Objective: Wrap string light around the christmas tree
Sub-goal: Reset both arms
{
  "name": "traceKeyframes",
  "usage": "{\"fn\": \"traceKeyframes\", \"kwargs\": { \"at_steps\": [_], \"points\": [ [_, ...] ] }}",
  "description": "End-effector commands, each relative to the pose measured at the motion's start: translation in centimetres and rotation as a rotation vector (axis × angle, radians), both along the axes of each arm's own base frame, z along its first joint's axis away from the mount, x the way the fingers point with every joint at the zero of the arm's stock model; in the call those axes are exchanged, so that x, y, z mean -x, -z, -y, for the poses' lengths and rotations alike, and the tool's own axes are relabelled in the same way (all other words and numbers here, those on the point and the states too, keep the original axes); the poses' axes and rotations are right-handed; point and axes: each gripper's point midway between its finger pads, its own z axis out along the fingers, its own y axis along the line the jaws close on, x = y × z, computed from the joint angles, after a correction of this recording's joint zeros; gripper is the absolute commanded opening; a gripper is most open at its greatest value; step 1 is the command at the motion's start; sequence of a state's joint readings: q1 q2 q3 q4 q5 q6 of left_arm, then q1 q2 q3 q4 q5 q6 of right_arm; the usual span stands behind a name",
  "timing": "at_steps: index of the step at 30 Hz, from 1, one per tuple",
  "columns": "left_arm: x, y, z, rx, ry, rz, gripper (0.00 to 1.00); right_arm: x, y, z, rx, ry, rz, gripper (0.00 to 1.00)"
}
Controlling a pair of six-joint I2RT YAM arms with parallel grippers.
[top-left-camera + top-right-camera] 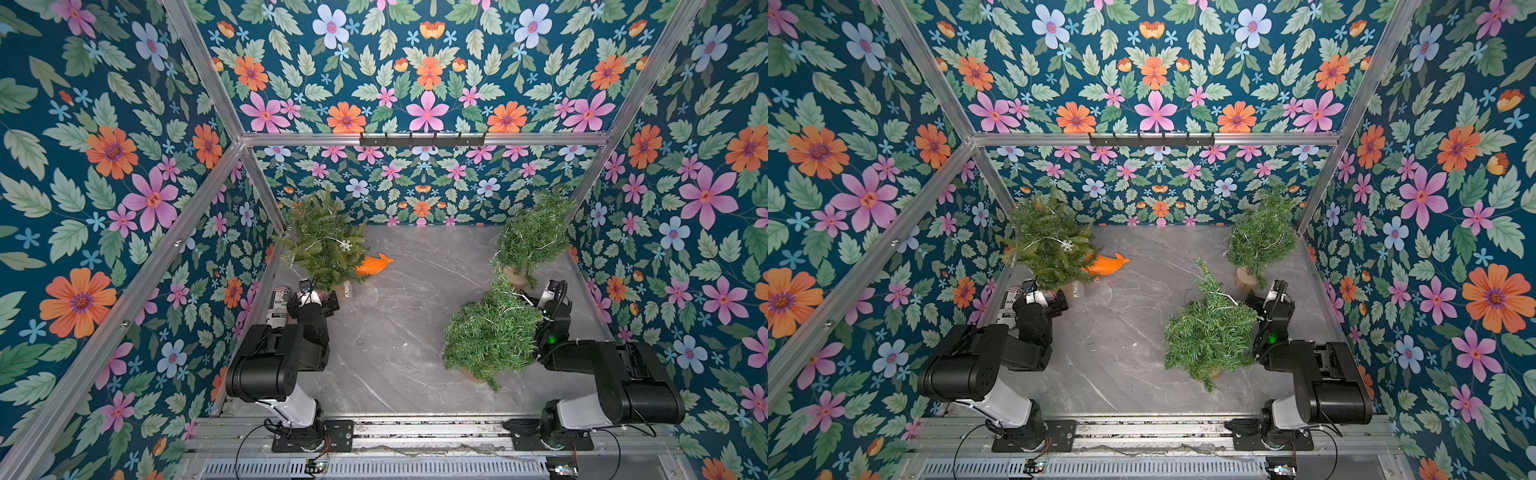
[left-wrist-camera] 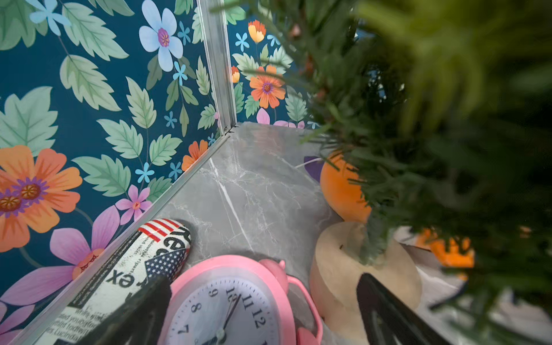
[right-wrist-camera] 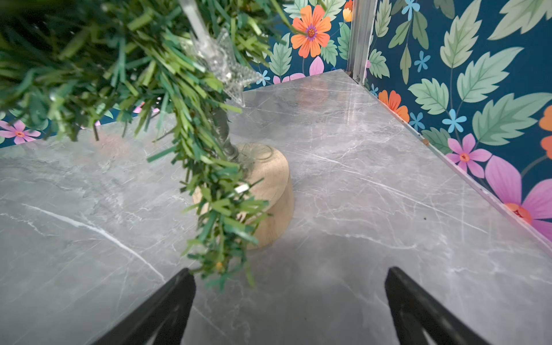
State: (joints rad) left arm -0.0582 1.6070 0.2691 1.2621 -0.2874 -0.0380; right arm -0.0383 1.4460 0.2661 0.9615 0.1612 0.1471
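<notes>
Left gripper and right gripper spread wide, empty.
Right sits at two o'clock of the tree wearing string light.

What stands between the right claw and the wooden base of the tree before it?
Only a drooping green branch hangs before the wooden base; the right claw is open, and nothing else shows on the table between them.

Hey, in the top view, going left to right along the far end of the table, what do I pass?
left Christmas tree → orange toy → right Christmas tree
</notes>
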Motion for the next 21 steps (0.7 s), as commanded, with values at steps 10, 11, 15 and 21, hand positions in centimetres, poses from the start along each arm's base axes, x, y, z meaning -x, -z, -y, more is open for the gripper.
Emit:
{"fn": "traceKeyframes", "kwargs": {
  "at_steps": [10, 11, 15, 21],
  "points": [
    [-0.06, 0.07, 0.05, -0.008, 0.006, -0.007, 1.00, -0.24, -0.51, 0.01, 0.025, -0.005, 0.014, 1.00],
    [-0.06, 0.05, 0.05, -0.008, 0.006, -0.006, 1.00, -0.21, -0.49, 0.02, 0.025, -0.005, 0.014, 1.00],
    [-0.06, 0.07, 0.06, -0.007, 0.007, -0.007, 1.00, -0.23, -0.48, 0.03, 0.025, -0.004, 0.013, 1.00],
    [-0.06, 0.06, 0.06, -0.007, 0.007, -0.006, 1.00, -0.26, -0.42, 0.01, 0.028, -0.005, 0.008, 1.00]
  ]
}}
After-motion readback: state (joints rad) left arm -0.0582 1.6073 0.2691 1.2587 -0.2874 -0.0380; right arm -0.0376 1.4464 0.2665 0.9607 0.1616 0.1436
